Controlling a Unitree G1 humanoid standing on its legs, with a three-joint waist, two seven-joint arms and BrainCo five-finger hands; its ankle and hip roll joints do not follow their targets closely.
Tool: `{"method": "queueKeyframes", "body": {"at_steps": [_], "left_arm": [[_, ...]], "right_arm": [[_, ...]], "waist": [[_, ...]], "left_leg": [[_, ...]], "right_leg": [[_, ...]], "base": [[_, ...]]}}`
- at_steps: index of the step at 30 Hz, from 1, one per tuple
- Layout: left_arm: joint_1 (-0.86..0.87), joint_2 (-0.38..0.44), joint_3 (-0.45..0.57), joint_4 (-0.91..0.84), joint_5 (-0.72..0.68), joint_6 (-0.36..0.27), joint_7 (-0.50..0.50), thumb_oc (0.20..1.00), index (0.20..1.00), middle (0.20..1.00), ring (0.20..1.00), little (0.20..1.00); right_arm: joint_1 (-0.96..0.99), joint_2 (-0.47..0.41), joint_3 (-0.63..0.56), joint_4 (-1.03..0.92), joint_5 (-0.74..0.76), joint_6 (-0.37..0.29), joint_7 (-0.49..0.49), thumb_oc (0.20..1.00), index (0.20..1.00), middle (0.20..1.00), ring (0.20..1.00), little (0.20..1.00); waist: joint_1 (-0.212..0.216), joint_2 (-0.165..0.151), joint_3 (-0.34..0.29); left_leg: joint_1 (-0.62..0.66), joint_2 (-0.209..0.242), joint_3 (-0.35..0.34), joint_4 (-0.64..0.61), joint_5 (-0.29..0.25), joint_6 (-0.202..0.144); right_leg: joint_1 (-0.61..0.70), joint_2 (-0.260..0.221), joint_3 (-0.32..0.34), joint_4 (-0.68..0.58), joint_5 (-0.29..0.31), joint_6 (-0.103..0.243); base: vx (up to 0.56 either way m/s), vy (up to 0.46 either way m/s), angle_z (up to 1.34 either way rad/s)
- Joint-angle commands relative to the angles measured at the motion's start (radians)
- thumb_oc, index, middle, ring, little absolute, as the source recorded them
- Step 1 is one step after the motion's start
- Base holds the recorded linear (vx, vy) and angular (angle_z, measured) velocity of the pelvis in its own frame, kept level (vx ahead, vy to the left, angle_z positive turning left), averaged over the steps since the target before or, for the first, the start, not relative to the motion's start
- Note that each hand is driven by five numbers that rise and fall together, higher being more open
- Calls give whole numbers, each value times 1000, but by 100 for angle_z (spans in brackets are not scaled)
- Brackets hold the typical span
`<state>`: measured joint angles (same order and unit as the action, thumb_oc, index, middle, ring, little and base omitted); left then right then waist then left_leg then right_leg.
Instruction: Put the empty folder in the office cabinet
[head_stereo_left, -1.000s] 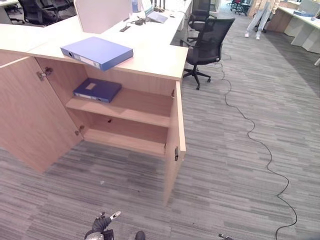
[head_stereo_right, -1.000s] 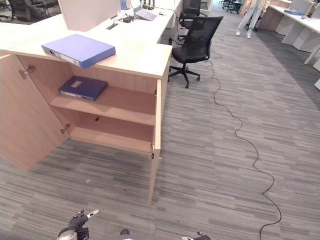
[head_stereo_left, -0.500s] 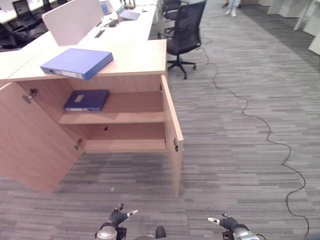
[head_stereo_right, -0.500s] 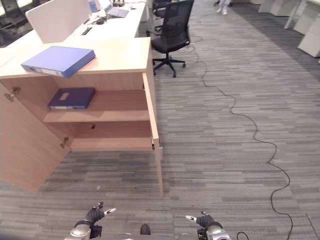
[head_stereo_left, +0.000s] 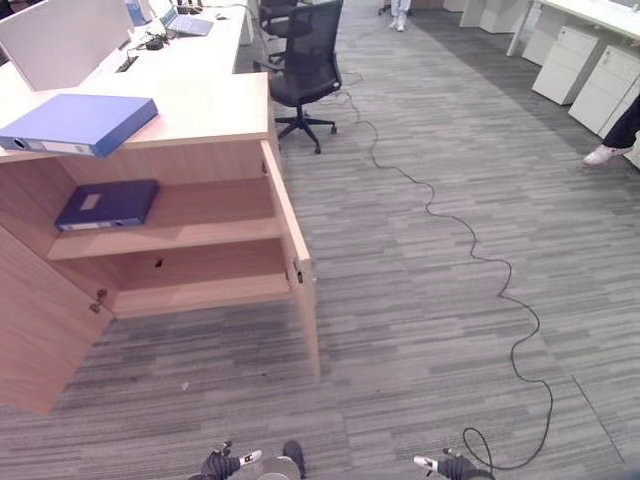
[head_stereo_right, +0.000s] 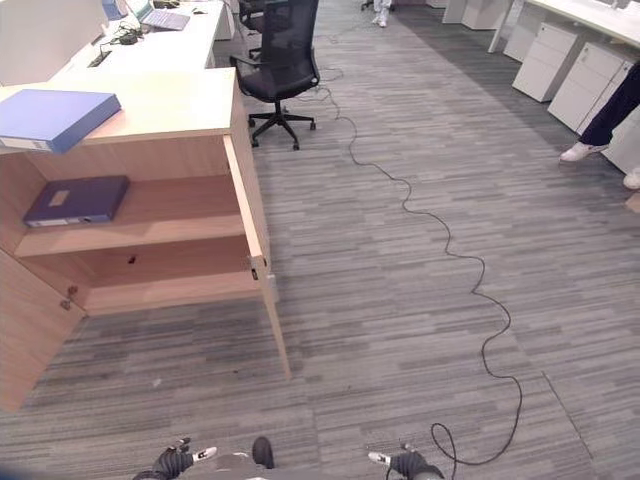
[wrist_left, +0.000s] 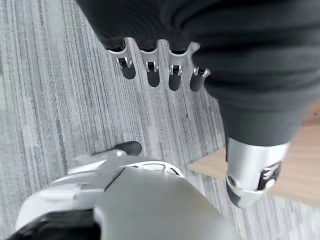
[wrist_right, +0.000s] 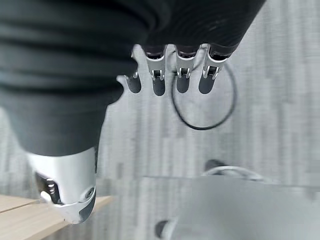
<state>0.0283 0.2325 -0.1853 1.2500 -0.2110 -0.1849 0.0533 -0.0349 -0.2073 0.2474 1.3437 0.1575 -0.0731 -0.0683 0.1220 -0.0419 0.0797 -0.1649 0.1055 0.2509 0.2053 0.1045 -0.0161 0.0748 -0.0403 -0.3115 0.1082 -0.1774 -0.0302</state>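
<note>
Both robot hands hang low over the carpet, my left robot hand (wrist_left: 160, 75) and right robot hand (wrist_right: 170, 75) with fingers relaxed, holding nothing. Ahead, the cabinet (head_stereo_left: 170, 255) stands with doors open. One folder (head_stereo_left: 75, 122) lies on its top surface; another folder (head_stereo_left: 108, 203) lies on the upper shelf.

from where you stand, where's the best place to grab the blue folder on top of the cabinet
Take the blue folder by its front corner, the part jutting past the cabinet top's front edge. It lies flat, so come from the front, thumb over, fingers under. Probably needs both hands, left robot hand and right robot hand, since it is wide.
</note>
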Motion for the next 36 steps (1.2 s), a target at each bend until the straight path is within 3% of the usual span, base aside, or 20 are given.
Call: {"method": "queueKeyframes", "body": {"at_steps": [1,3,6,8,10,11,14,15,19,20,21,22,25,26,27,29,30,32,34,36], "left_arm": [[-37,-16,31,11,-30,-22,4,1000,1000,1000,1000,1000],[-39,-18,33,15,-38,-22,7,1000,1000,1000,1000,1000],[-36,-18,48,30,-58,-25,13,1000,1000,1000,1000,1000],[-34,-16,58,34,-67,-30,23,1000,1000,1000,1000,1000],[-32,-12,67,22,-77,-36,37,1000,1000,1000,1000,1000],[-32,-12,67,22,-77,-36,37,1000,1000,1000,1000,1000],[-29,-11,66,6,-85,-46,51,1000,1000,1000,1000,1000],[-29,-15,62,-4,-89,-50,58,1000,1000,1000,1000,1000],[-27,-25,47,-11,-91,-51,60,1000,1000,1000,1000,1000],[-29,-28,43,-11,-93,-51,61,1000,1000,1000,1000,1000],[-30,-35,32,-11,-93,-52,57,1000,1000,1000,1000,1000],[-30,-36,32,-11,-93,-52,57,1000,1000,1000,1000,1000],[-46,-36,-5,-4,-64,-50,55,1000,1000,1000,1000,1000],[-46,-36,-5,-4,-64,-50,55,1000,1000,1000,1000,1000],[-50,-30,-33,-22,-30,-49,54,1000,1000,1000,1000,1000],[-68,-21,-80,-44,6,-52,38,1000,1000,1000,1000,1000],[-68,-21,-80,-43,6,-52,38,1000,1000,1000,1000,1000],[-67,-22,-99,-56,17,-45,21,1000,1000,1000,1000,1000],[-63,-20,-101,-56,25,-41,13,1000,1000,1000,1000,1000],[-58,-27,-96,-34,21,-32,3,1000,1000,1000,1000,1000]], "right_arm": [[-51,-30,26,3,14,-12,-11,1000,1000,1000,1000,1000],[-48,-32,24,5,17,-14,-12,1000,1000,1000,1000,1000],[-42,-42,16,19,11,-10,-13,1000,1000,1000,1000,1000],[-40,-48,8,28,10,-12,-14,1000,1000,1000,1000,1000],[-34,-53,1,35,-1,-8,-13,1000,1000,1000,1000,1000],[-34,-53,0,35,-1,-8,-13,1000,1000,1000,1000,1000],[-18,-63,-11,40,-12,-3,-13,1000,1000,1000,1000,1000],[-4,-70,-25,45,-18,1,-13,1000,1000,1000,1000,1000],[13,-80,-44,48,-24,5,-13,1000,1000,1000,1000,1000],[13,-85,-46,47,-25,5,-14,1000,1000,1000,1000,1000],[19,-90,-50,44,-30,7,-12,1000,1000,1000,1000,1000],[19,-90,-50,44,-30,7,-12,1000,1000,1000,1000,1000],[28,-91,-94,37,-23,15,-6,1000,1000,1000,1000,1000],[28,-91,-94,37,-23,15,-6,1000,1000,1000,1000,1000],[21,-96,-118,17,3,14,-16,1000,1000,1000,1000,1000],[-16,-101,-130,-8,33,13,-20,1000,1000,1000,1000,1000],[-17,-101,-130,-8,33,13,-20,1000,1000,1000,1000,1000],[-35,-97,-124,-7,44,10,-17,1000,1000,1000,1000,1000],[-44,-85,-103,-13,61,1,-9,1000,1000,1000,1000,1000],[-54,-76,-72,-16,77,-9,-7,1000,1000,1000,1000,1000]], "waist": [[23,13,48],[23,14,57],[15,-6,68],[6,-14,57],[-15,-4,32],[-16,-5,31],[-38,24,13],[-52,45,4],[-64,70,-4],[-64,77,-4],[-63,84,-5],[-64,83,-5],[-84,71,-7],[-84,71,-7],[-94,62,-2],[-98,65,14],[-97,63,14],[-100,96,29],[-109,111,33],[-119,114,35]], "left_leg": [[-123,-110,-74,54,-30,8],[-129,-117,-116,77,-38,1],[-75,-86,-192,123,-123,16],[-20,-38,-241,105,-134,14],[79,72,-261,14,-76,-8],[78,70,-262,11,-73,-8],[133,165,-274,-91,26,-54],[140,222,-265,-162,90,-90],[142,268,-258,-221,141,-128],[134,266,-282,-213,137,-136],[122,229,-369,-165,61,-139],[120,228,-369,-162,59,-138],[119,161,-326,-130,-101,-141],[119,161,-326,-130,-101,-141],[125,88,-301,-110,-177,-109],[122,-21,-252,-106,-218,-41],[121,-24,-250,-105,-219,-40],[137,-46,-224,-113,-215,-10],[154,-69,-219,-123,-204,15],[161,-89,-220,-139,-188,35]], "right_leg": [[81,21,22,-69,-2,29],[81,19,17,-67,2,27],[61,-30,5,-52,32,32],[50,-53,-1,-52,41,40],[35,-77,-7,-53,42,50],[33,-78,-8,-54,42,51],[22,-104,-12,-43,44,67],[19,-134,-26,-33,45,86],[20,-181,-38,-22,54,119],[18,-202,-35,-14,60,130],[17,-252,-22,-1,81,151],[16,-254,-22,0,80,151],[39,-361,-36,-22,167,212],[39,-361,-36,-22,167,212],[4,-439,-7,-43,295,231],[-68,-537,-13,-49,480,244],[-70,-540,-9,-49,482,246],[-86,-500,-13,17,385,195],[-115,-377,59,116,258,145],[-146,-210,92,165,134,95]], "base": [[-303,-58,-14],[-209,-16,-3],[-158,41,1],[-81,91,4],[-17,171,20],[9,203,17],[21,343,21],[13,268,26],[30,386,45],[79,656,5],[62,492,-5],[67,498,4],[25,439,14],[10,608,32],[-16,569,28],[-92,772,-15],[-102,554,-47],[-35,411,-43],[26,391,-24],[40,203,-26]]}}
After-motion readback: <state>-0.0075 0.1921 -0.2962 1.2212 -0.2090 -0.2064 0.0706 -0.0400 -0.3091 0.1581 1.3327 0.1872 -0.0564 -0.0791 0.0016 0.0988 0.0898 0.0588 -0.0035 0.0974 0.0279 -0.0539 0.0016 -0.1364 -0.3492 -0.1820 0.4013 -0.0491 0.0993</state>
